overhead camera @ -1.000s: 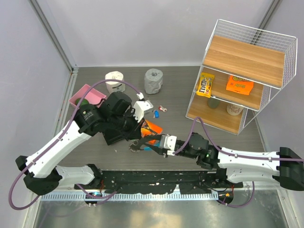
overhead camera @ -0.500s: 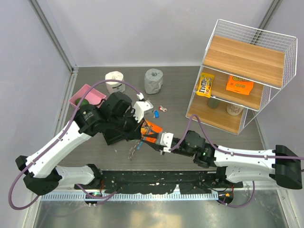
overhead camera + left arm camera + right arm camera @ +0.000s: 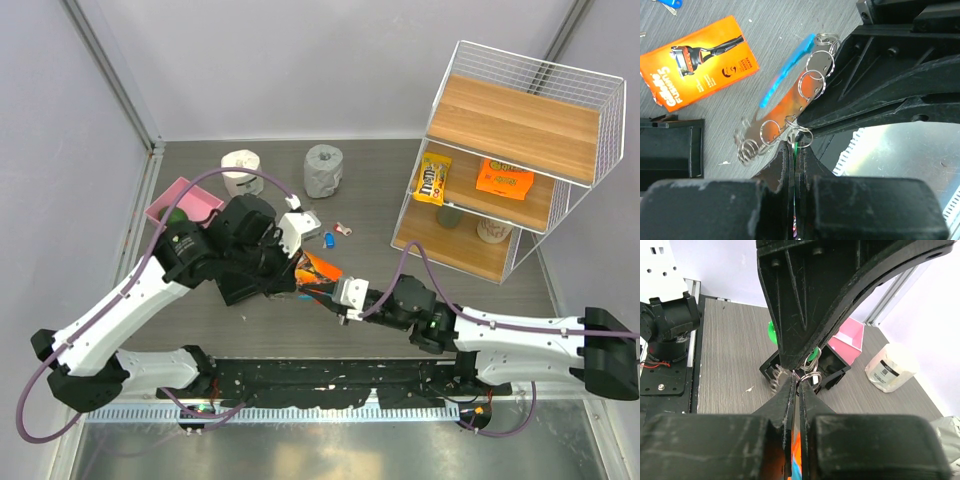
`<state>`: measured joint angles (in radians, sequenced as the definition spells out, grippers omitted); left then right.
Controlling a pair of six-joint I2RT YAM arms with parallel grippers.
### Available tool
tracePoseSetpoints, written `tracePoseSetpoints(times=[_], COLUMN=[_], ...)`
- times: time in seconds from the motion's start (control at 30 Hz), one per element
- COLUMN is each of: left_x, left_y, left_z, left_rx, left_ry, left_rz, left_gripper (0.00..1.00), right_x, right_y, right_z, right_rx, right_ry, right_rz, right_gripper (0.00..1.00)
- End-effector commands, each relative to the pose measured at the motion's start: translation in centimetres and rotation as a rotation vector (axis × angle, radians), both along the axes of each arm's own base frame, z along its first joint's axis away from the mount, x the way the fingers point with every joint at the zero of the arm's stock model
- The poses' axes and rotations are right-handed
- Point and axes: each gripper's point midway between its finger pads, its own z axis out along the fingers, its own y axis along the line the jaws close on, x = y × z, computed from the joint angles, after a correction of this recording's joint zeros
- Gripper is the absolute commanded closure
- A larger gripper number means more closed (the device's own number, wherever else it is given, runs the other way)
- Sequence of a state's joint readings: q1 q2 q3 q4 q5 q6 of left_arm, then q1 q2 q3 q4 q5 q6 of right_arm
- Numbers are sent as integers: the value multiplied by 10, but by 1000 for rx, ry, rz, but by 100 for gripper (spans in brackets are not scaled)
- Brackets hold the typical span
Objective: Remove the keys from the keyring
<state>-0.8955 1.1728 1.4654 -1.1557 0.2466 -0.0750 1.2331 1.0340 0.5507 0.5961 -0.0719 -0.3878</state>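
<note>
The keys (image 3: 771, 131) are a dull-grey metal cluster carrying several split rings, held off the table. The light-blue keyring (image 3: 786, 71) curves along the cluster's far edge. My left gripper (image 3: 794, 146) is shut on a split ring at the cluster's near end, with a green sliver between its fingers. My right gripper (image 3: 799, 382) is shut on the keyring end, with blue and orange showing between its fingers; the jagged keys (image 3: 774, 378) show just past its tips. In the top view the left gripper (image 3: 303, 284) and right gripper (image 3: 326, 296) meet tip to tip, hiding the cluster.
An orange razor box (image 3: 321, 268) lies right under the grippers, also in the left wrist view (image 3: 700, 60). A pink bin (image 3: 183, 205), a white roll (image 3: 240, 170) and a grey roll (image 3: 323, 170) stand behind. Small blue (image 3: 329, 239) and pink (image 3: 345, 229) tagged pieces lie nearby. A wire shelf (image 3: 510, 150) stands at the right.
The right gripper closed beside the left gripper. The key cluster, which hung below and left of the grippers, is now drawn up between them and hidden in the top view.
</note>
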Motion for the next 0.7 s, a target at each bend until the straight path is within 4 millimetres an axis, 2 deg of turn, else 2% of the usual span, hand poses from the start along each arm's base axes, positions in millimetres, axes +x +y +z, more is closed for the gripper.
tracePoseSetpoints(times=[0.0,0.13,0.23,0.37,0.53,0.6,0.67], left_x=[0,2,3,11,11,11,11], left_y=[-7,-8,-13,-18,-25,-29,-29], left_z=[16,13,13,6,-6,-15,-19], left_rx=[-68,-87,-112,-128,-174,-186,-178], left_ry=[-35,24,90,166,268,319,340], left_rz=[-21,-17,-27,-17,-33,-40,-46], left_gripper=[100,100,100,100,100,100,100], right_x=[-11,-24,-23,-23,-25,-29,-24], right_y=[-8,-8,-10,-13,-20,-23,-23], right_z=[36,28,26,35,47,51,51], right_rx=[86,36,-7,-12,31,60,56], right_ry=[-110,-262,-378,-489,-610,-639,-606], right_rz=[48,124,123,112,90,95,73], right_gripper=[95,95,95,95,95,95,95])
